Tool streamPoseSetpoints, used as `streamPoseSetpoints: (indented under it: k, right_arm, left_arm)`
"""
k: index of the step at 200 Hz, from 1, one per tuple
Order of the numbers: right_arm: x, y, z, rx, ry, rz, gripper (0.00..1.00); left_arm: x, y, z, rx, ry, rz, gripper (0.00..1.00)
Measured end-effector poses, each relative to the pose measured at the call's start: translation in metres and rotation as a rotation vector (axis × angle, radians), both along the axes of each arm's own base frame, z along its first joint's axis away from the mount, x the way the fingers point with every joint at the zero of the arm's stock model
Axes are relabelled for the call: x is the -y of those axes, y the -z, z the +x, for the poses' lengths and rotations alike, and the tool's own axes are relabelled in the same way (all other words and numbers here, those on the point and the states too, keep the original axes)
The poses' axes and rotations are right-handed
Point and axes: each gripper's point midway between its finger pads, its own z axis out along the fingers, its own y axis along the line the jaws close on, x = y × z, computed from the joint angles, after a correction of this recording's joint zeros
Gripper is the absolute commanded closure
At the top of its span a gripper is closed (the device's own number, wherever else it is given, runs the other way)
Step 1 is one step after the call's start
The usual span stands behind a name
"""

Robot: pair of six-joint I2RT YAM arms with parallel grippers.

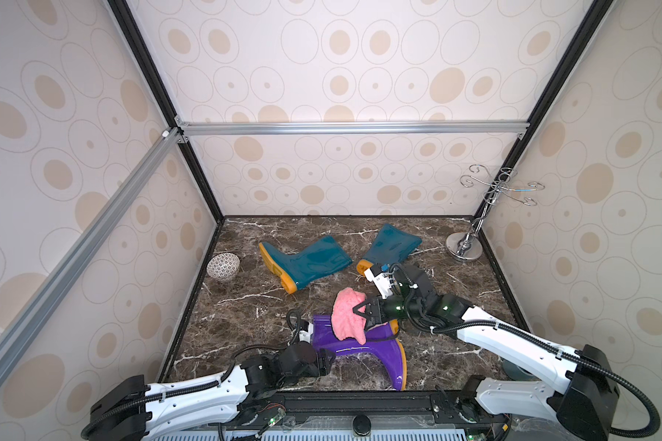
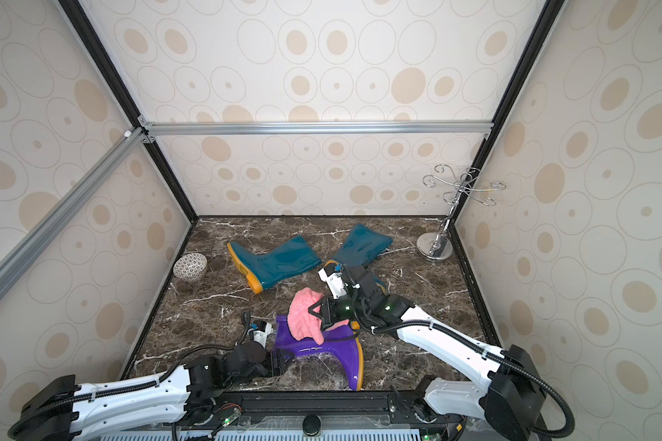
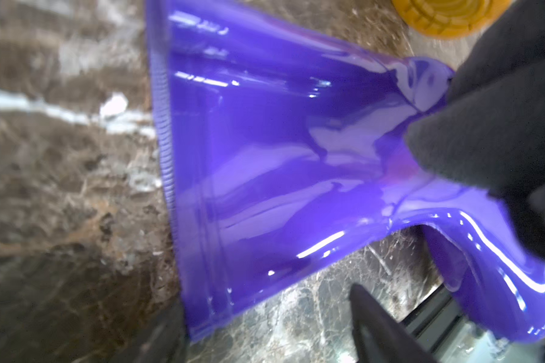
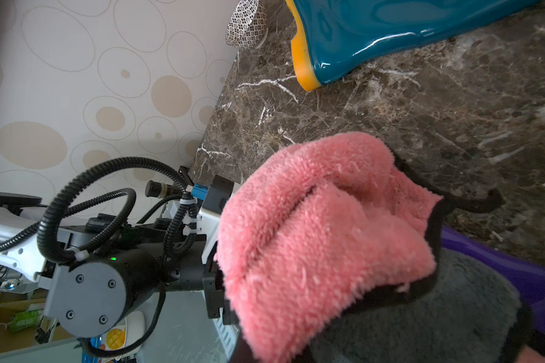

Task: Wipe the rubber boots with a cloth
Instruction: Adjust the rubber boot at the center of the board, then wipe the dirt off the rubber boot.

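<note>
The right gripper (image 1: pixel 360 311) was clamped on a bunched fold of the cloth (image 1: pixel 346 320). The cloth lay draped over the ankle of the purple boot (image 1: pixel 344 345), which was on its side near the front edge of the table (image 1: pixel 245 305). The left gripper (image 1: pixel 327 361) had its jaws apart, astride the cuff corner. Whether they touched the rubber could not be told.

With the cuff not pinned, a wiping push would likely slide the glossy boot or fold its soft shaft. The toe sat close to the front edge and could go over. The pinch took only a small part of the cloth, so the rest could drag off or bunch. One teal boot (image 1: pixel 306 263) lay clear further back, but the right wrist hung over the toe of the other teal boot (image 1: pixel 394 242) and could knock it.

The cloth hid the purple ankle and the gripper hid its heel. The left wrist view was blurred, with a dark mass on one side that was probably the cloth's grey back.
</note>
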Motion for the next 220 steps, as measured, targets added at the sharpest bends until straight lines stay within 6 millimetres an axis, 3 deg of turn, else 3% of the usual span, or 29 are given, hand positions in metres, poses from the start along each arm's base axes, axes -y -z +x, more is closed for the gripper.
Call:
streamPoseSetpoints:
  k: [33, 78, 100, 125, 155, 169, 220]
  right_arm:
    - [0.009, 0.004, -0.001, 0.022, 0.028, -0.016, 1.0]
    - [0.007, 0.008, 0.001, 0.02, 0.026, -0.02, 1.0]
    - [0.004, 0.019, 0.002, -0.01, 0.019, -0.044, 1.0]
    - [-0.005, 0.018, 0.005, -0.02, 0.007, -0.041, 1.0]
    - [-0.043, 0.016, 0.001, -0.009, -0.05, -0.046, 1.0]
    - [-0.058, 0.024, -0.001, -0.017, -0.044, -0.046, 1.0]
    - [-0.08, 0.095, 0.019, -0.09, 0.093, -0.118, 1.0]
  left_arm:
    - [-0.002, 0.005, -0.001, -0.013, -0.005, 0.011, 0.62]
    - [-0.008, 0.008, 0.0, -0.007, -0.018, 0.036, 1.0]
    - [-0.008, 0.003, 0.002, 0.015, -0.022, 0.023, 1.0]
    - [-0.009, -0.004, 0.005, 0.041, -0.033, 0.001, 1.0]
    - [-0.01, -0.009, 0.007, 0.064, -0.044, -0.021, 1.0]
    - [-0.011, -0.008, 0.007, 0.066, -0.046, -0.022, 1.0]
    - [-0.012, -0.009, 0.008, 0.072, -0.051, -0.023, 1.0]
